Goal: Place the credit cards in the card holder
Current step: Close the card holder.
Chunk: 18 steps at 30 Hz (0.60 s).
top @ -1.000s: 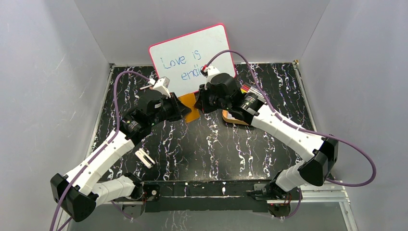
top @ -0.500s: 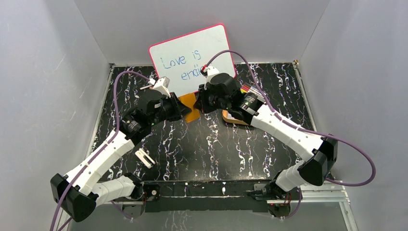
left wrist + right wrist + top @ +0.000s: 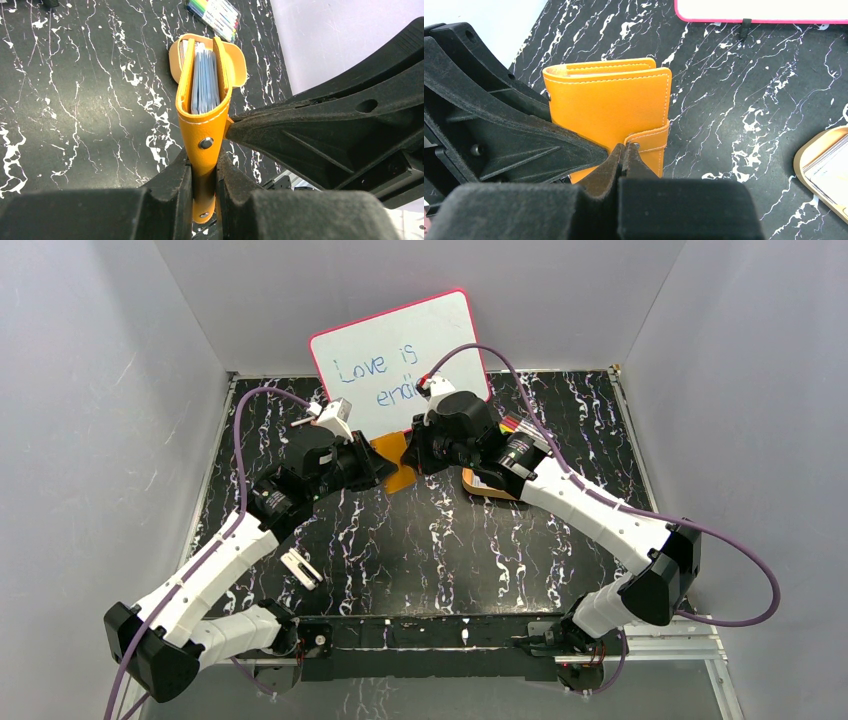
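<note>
Left wrist view: card holder [image 3: 202, 135] gripped from both sides.
Clamped by left end effector [image 3: 204, 170]; right end effector [image 3: 623, 150] pinches its snap strap [image 3: 650, 140].

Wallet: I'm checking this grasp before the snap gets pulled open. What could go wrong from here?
Right fingers pinch only the tip of the strap, so they may slip off. Left fingers clamp just one end of the wallet; a hard tug could twist it loose.
</note>
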Available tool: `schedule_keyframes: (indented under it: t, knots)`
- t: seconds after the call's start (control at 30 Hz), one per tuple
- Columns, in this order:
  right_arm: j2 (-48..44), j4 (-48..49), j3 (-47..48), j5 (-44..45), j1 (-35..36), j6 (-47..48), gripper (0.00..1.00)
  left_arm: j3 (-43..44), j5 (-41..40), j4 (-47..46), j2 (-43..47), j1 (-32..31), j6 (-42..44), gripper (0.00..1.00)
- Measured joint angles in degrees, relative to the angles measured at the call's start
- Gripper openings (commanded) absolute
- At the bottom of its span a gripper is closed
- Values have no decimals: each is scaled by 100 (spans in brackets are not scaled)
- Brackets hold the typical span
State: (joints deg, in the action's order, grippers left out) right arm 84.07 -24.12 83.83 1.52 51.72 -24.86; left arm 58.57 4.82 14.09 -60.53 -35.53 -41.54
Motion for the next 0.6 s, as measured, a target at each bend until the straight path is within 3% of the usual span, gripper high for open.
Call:
schedule_keyframes:
  t: [0.6]
  knots:
    - [-2,68,-7,90,0,-42,0,-76,28,-55,114,15,42,0]
